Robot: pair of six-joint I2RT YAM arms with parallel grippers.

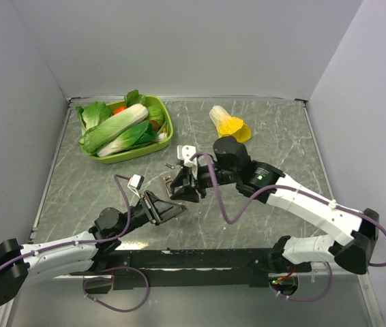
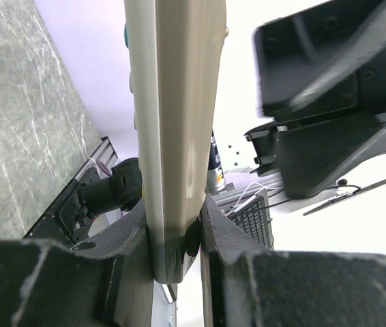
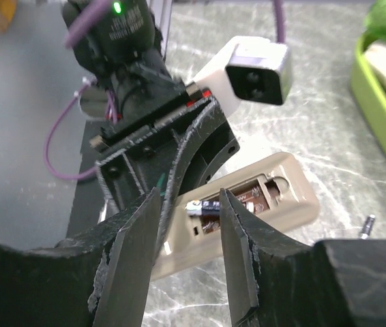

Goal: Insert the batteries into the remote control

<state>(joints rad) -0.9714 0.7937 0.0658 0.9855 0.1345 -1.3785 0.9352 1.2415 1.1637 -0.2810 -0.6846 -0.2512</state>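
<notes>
My left gripper point(image 2: 177, 231) is shut on one end of the remote control point(image 2: 172, 129) and holds it up off the table. Its plain beige back point(image 3: 275, 201) faces the right wrist camera with the battery compartment open. One dark battery point(image 3: 206, 206) lies in that compartment. My right gripper point(image 3: 188, 199) hovers just over it, jaws apart with nothing between them. A second battery point(image 3: 367, 225) lies loose on the table beyond the remote, also seen as a small dark battery point(image 1: 170, 165) from above. From above, the right gripper point(image 1: 183, 187) meets the left gripper point(image 1: 162, 208) at mid-table.
A green basket point(image 1: 130, 154) of toy vegetables stands at the back left. A yellow-and-white toy cabbage point(image 1: 228, 124) lies at the back centre. Grey walls close in the marbled table on three sides.
</notes>
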